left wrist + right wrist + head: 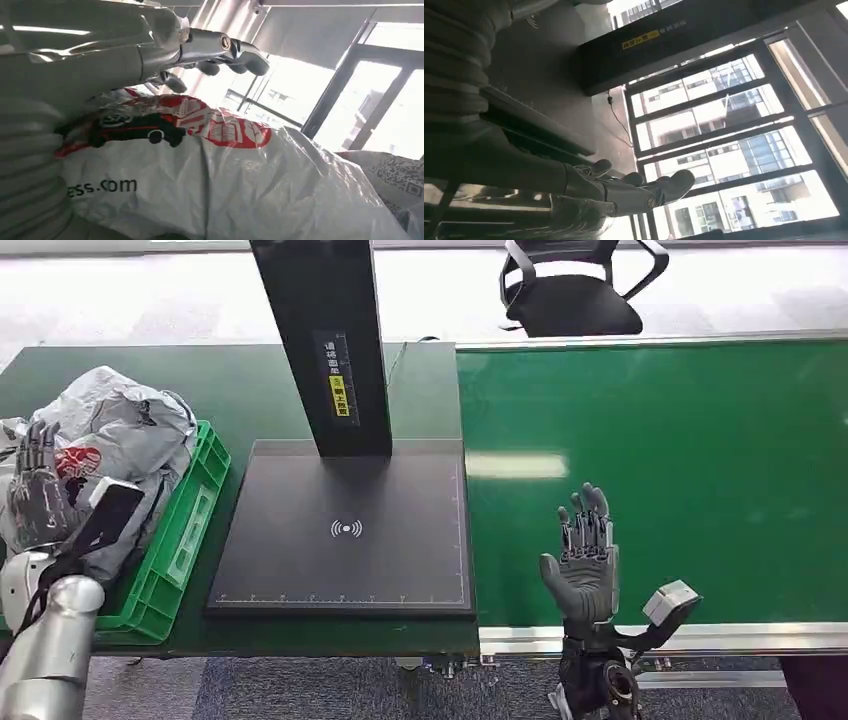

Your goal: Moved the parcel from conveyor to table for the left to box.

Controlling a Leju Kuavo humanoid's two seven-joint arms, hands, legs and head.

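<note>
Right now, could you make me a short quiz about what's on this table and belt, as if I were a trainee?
1. True or false: the right hand holds a parcel.
2. Where does the grey parcel lie? A) on the belt B) in the green crate C) on the black pad
3. Fill in: the left hand rests on the ____.

Key:
1. False. It is open over the green belt, holding nothing.
2. B. It lies in the crate, left of the pad.
3. parcel. Whether the fingers grip it I cannot tell.
</note>
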